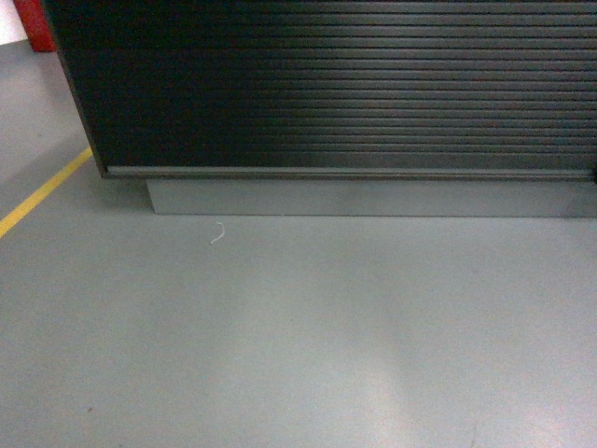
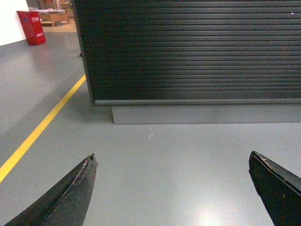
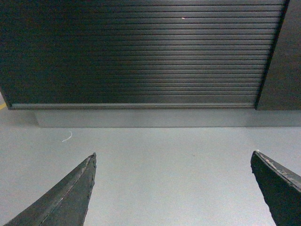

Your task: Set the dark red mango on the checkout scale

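The checkout point(image 1: 345, 84) fills the upper head view as a dark counter with a ribbed slatted front on a grey plinth point(image 1: 373, 198); it also shows in the left wrist view as the checkout point(image 2: 188, 47) and in the right wrist view as the checkout point(image 3: 136, 52). The dark red mango and the scale are out of view. My left gripper point(image 2: 172, 162) hangs open over bare floor, nothing between its black fingers point(image 2: 70, 197). My right gripper point(image 3: 173, 160) is open and empty too, its fingers point(image 3: 277, 188) wide apart. Neither gripper shows in the head view.
Grey floor lies between me and the counter. A yellow floor line point(image 1: 42, 191) runs diagonally at the left. A red box point(image 2: 32, 27) stands far left behind the counter's corner. A small white scrap point(image 1: 218, 233) lies near the plinth. A dark side panel point(image 3: 282, 61) adjoins at right.
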{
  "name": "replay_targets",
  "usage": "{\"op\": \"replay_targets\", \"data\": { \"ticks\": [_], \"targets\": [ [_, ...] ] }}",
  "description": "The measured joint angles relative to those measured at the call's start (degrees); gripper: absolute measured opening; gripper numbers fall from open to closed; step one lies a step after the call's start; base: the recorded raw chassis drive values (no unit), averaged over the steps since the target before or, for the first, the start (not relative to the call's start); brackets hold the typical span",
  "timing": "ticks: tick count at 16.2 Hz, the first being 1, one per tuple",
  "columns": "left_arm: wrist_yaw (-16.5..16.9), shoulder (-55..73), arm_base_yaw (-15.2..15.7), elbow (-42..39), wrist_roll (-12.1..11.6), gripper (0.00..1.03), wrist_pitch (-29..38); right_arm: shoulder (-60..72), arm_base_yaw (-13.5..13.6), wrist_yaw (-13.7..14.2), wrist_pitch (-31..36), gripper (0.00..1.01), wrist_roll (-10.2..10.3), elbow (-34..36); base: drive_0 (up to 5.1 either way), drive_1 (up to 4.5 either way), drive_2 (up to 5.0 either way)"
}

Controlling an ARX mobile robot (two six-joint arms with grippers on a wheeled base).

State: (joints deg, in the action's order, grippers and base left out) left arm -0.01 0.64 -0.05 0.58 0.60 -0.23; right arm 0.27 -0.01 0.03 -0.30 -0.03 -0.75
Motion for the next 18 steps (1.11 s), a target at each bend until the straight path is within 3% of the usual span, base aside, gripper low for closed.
{"op": "replay_targets", "data": {
  "ticks": [18],
  "targets": [
    [0.0, 0.0, 0.0, 0.0, 0.0, 0.98, 0.1, 0.0, 0.0, 0.0, 0.1, 0.98, 0.0, 0.0, 0.1, 4.02, -3.9]
  ]
}}
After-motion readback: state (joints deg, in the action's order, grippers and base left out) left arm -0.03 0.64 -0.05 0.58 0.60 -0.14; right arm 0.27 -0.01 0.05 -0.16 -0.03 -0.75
